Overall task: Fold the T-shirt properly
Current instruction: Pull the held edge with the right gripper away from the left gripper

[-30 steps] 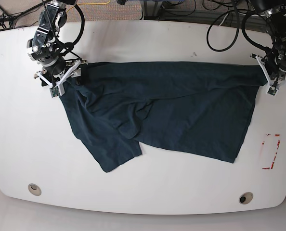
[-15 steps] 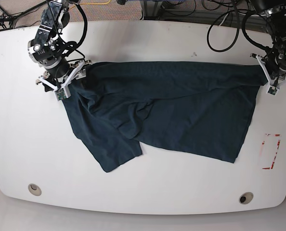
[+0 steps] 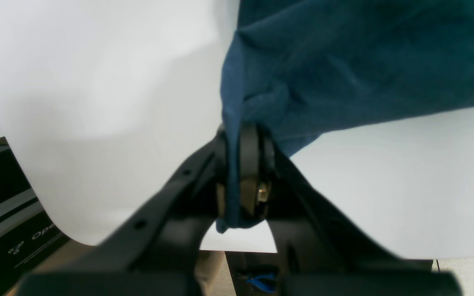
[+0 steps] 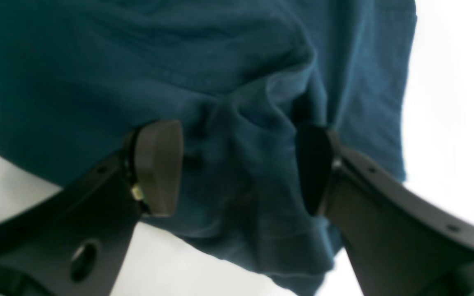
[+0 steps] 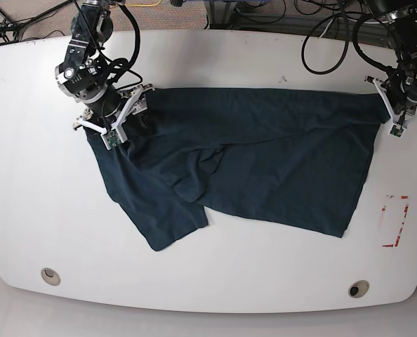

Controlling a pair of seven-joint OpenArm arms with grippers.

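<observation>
The dark navy-teal T-shirt (image 5: pixel 265 161) lies spread and wrinkled across the white table (image 5: pixel 229 281), one sleeve flap reaching toward the front left. My left gripper (image 5: pixel 391 112) is at the shirt's far right corner. In the left wrist view the left gripper (image 3: pixel 241 172) is shut on a bunched edge of the T-shirt (image 3: pixel 364 61). My right gripper (image 5: pixel 121 116) is over the shirt's upper left corner. In the right wrist view it (image 4: pixel 237 168) stands open, and a raised fold of the T-shirt (image 4: pixel 97 61) lies between its fingers (image 4: pixel 159 164).
Two round holes (image 5: pixel 50 275) (image 5: pixel 359 288) sit near the table's front edge. A red marking (image 5: pixel 396 221) is on the table at the right. Black cables (image 5: pixel 321 42) hang behind the table's back edge.
My right gripper has moved rightward from the shirt's left edge onto the cloth, still open. The left gripper and the shirt's right corner have stayed in place.
</observation>
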